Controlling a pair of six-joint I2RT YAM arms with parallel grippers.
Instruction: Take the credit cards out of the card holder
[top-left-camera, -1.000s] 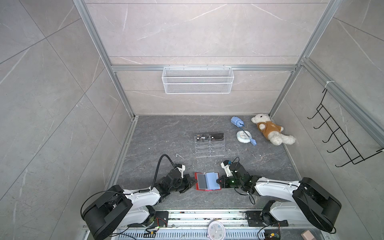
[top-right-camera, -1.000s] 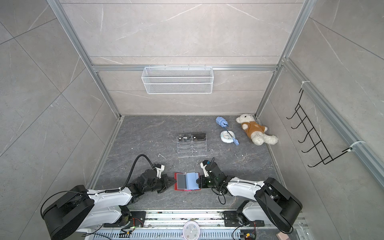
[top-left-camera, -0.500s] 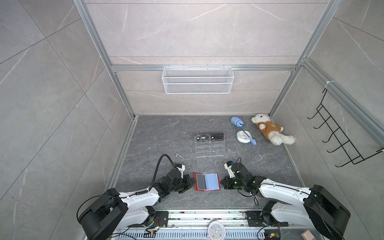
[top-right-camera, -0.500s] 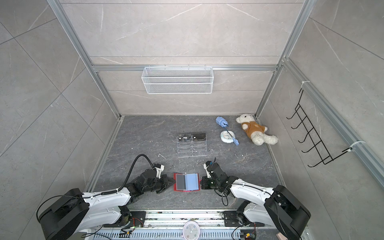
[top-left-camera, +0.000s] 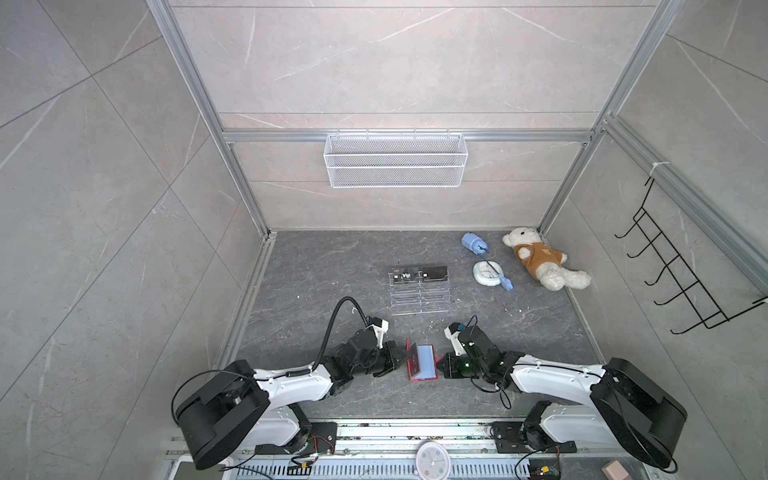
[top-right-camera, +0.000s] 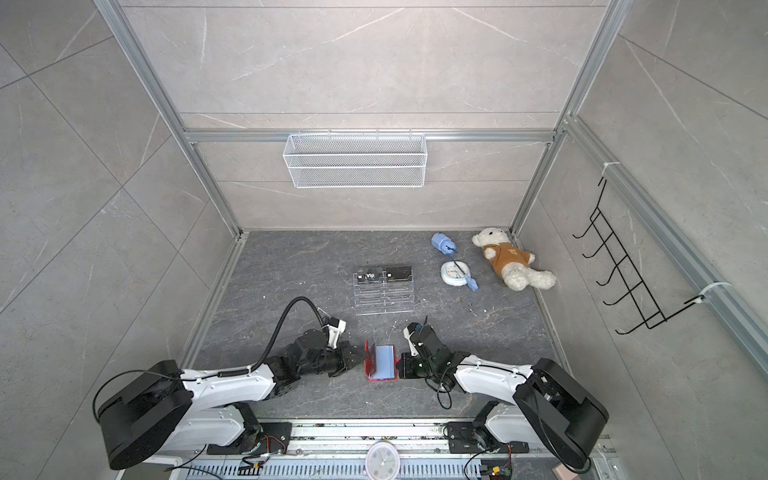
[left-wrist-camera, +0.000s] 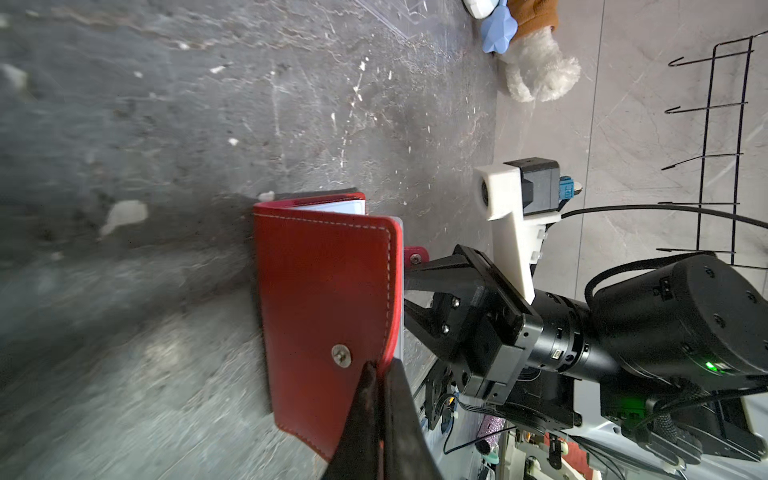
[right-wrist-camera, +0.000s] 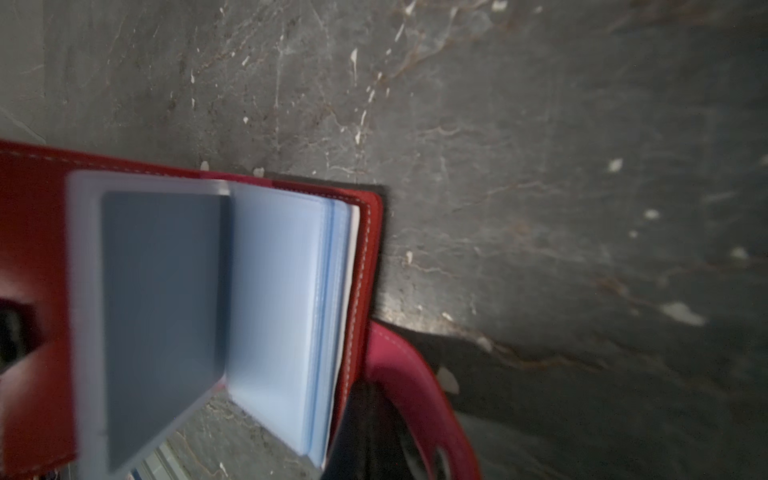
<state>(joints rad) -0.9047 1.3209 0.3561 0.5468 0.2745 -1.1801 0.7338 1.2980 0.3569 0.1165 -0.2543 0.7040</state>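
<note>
The red card holder (top-left-camera: 422, 365) (top-right-camera: 380, 366) lies open at the front middle of the floor, pale blue sleeves showing. Its left cover (left-wrist-camera: 324, 291) stands nearly upright. My left gripper (top-left-camera: 400, 360) (left-wrist-camera: 380, 368) is shut on that cover's edge near the snap stud. From the other side, my right gripper (top-left-camera: 443, 368) (right-wrist-camera: 365, 403) is shut on the right cover's edge (right-wrist-camera: 368, 266) beside the snap tab (right-wrist-camera: 415, 386). Two black credit cards sit in a clear acrylic stand (top-left-camera: 419, 297) farther back: the "Vip" card (top-left-camera: 405, 275) (top-right-camera: 368, 276) and a second card (top-left-camera: 434, 273) (top-right-camera: 398, 273).
A teddy bear (top-left-camera: 540, 262), a round white gadget (top-left-camera: 485, 273) and a blue plug (top-left-camera: 473, 243) lie at the back right. On the back wall hangs a white wire basket (top-left-camera: 395, 160), and a black hook rack (top-left-camera: 681, 270) hangs on the right wall.
The card holder's left cover has swung up from lying flat to nearly upright, with my left gripper following it to the right. The right gripper has stayed at the right edge.
</note>
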